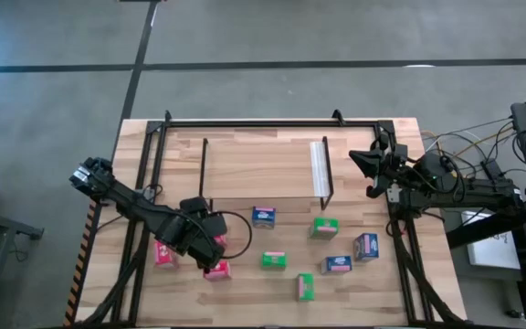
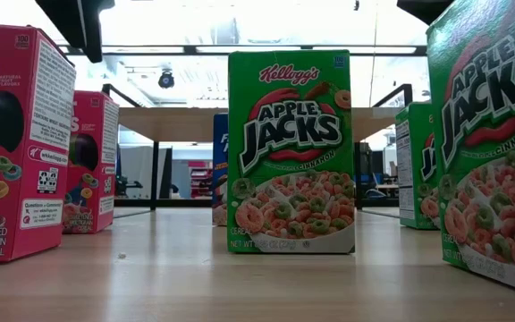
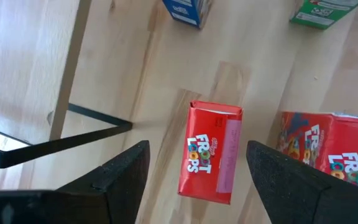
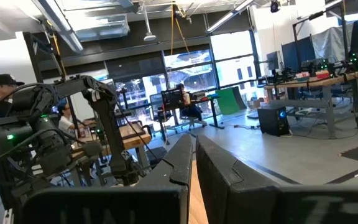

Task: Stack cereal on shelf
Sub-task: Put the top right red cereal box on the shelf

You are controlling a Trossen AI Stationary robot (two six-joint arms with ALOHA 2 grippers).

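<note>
Hovering at the lower left of the high view, the left gripper (image 1: 215, 249) is found over a red cereal box (image 1: 218, 270), its fingers (image 3: 120, 177) spread wide; in the left wrist view the same red box (image 3: 210, 152) is seen between the two fingers, untouched by either. A second red box (image 1: 164, 253) is recorded just to the left, near the surface's (image 1: 245, 155) left edge. A blue box (image 1: 264, 217) is listed at centre, with a green box (image 1: 325, 227) to its right and a green box (image 1: 274, 260) below it. Two further blue boxes (image 1: 337, 264) (image 1: 366, 246) are noted at lower right, close together, and one green box (image 1: 306, 287) lowest of all. Nine boxes are counted in this view. The shelf (image 1: 263, 169) is entered at upper centre, its thin black frame bearing a white strip (image 1: 318, 169) on the right side; no box is seen on it. The right gripper (image 1: 362, 161) is held at the upper right, beside the shelf's right end, its fingers (image 4: 179, 162) pressed together on nothing. In the low view an upright green box (image 2: 291, 152) is shown at centre.
</note>
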